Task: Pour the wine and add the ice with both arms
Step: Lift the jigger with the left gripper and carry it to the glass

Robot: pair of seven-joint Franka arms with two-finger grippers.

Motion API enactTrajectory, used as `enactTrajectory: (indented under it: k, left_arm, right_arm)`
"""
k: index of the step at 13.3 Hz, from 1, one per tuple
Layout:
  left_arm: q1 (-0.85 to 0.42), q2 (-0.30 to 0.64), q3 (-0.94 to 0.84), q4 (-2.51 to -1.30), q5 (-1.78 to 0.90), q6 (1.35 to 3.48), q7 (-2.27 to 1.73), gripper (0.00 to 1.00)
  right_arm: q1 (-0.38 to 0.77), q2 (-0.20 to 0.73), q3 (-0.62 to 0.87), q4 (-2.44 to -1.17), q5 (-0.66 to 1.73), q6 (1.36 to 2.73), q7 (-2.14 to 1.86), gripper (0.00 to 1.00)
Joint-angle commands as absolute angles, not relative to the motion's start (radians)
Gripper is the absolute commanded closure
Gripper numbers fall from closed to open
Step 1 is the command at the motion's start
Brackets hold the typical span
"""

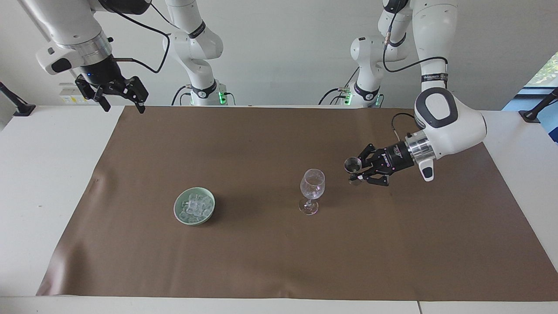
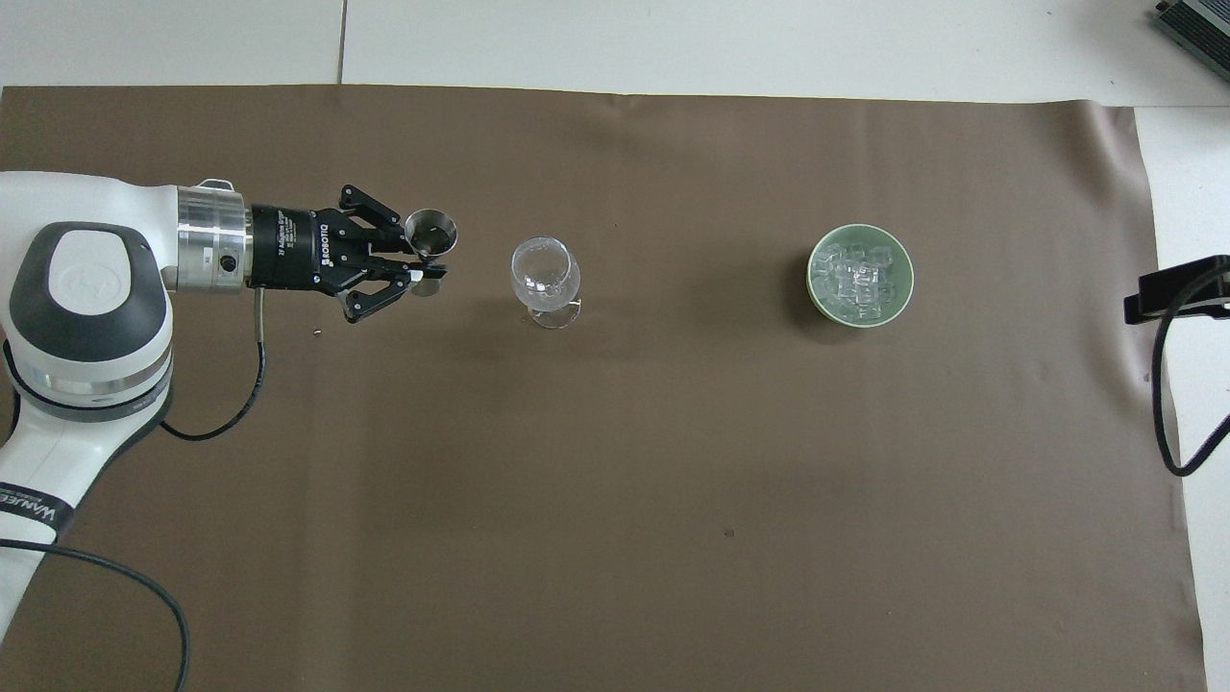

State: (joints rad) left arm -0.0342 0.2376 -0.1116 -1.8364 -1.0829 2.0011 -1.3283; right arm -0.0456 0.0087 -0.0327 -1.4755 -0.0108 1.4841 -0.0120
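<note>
The left pincer (image 1: 355, 173) is hanging over the brown mat (image 1: 279, 261), toward the left arm's end of the table (image 1: 39, 183), and it is gripping a small metal measuring cup (image 1: 352, 165) by its narrow middle. The cup is tilted slightly in the grip, its open mouth facing mostly up, and it is sitting near the wine glass (image 1: 312, 185) without touching it. In the overhead view the left pincer (image 2: 415, 270) is pointing sideways at the wine glass (image 2: 545, 274), with the measuring cup (image 2: 430, 234) at its tip and bare mat lying between cup and glass.

The wine glass is standing upright on the mat near the middle of the table. The ice (image 1: 195, 206) is lying piled in a pale green bowl (image 1: 178, 210), which is resting on the mat well apart from the glass, toward the right arm's end. From above, the ice (image 2: 858, 276) is filling the bowl (image 2: 815, 288) as a heap of clear cubes. Nothing is standing between bowl and glass.

The right pincer (image 1: 122, 104) is waiting high over the right arm's end of the table, its fingers spread open and holding nothing.

The mat is covering most of the white table, lying mostly flat with slight ripples. A plain white wall (image 1: 279, 52) is running along the robots' end, and a black clamp (image 2: 1177, 288) with a cable is sitting at the table's edge.
</note>
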Motion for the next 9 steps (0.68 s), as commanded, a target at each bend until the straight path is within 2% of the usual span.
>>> enactTrajectory:
  k: [1, 9]
  left_arm:
    - [-0.081, 0.202, -0.095, -1.868, -1.065, 2.063, -1.379, 1.0]
    - [-0.147, 0.206, -0.095, -1.862, -1.002, 2.189, -1.482, 1.0]
  right_arm:
    - [-0.048, -0.008, -0.031, -1.491, 0.006, 1.483, 0.005, 0.0]
    - [-0.048, -0.008, -0.031, -1.493, 0.006, 1.483, 0.005, 0.0]
